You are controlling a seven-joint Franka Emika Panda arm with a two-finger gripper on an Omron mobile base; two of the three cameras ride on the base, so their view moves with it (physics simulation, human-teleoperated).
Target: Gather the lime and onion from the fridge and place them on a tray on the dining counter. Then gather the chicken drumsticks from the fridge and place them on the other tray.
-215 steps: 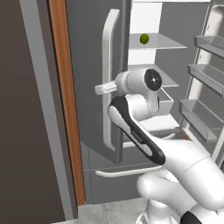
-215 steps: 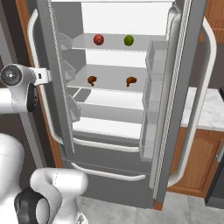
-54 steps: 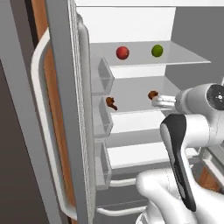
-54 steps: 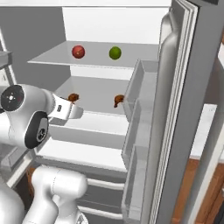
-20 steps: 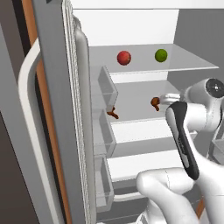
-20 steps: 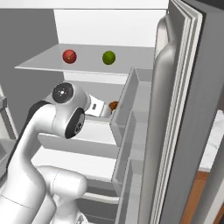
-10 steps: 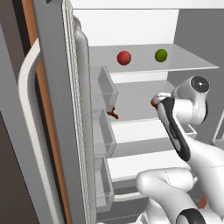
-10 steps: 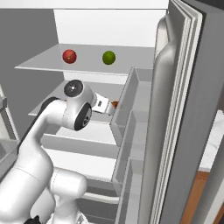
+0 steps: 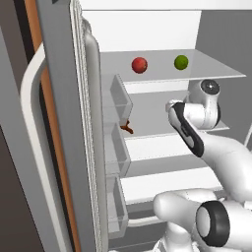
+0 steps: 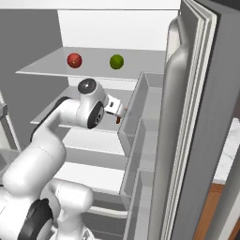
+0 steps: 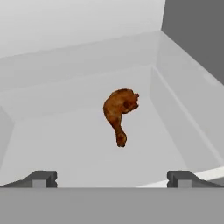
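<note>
Hand view shows spread fingers (image 11: 112, 178) facing a drumstick (image 11: 119, 111) on the fridge shelf (image 11: 65, 144); next, advance and pinch it.

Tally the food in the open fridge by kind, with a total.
Onion: 1
Lime: 1
Drumsticks: 2, the left one beside the door bins, the right one on the shelf ahead of the open gripper
Total: 4
</note>
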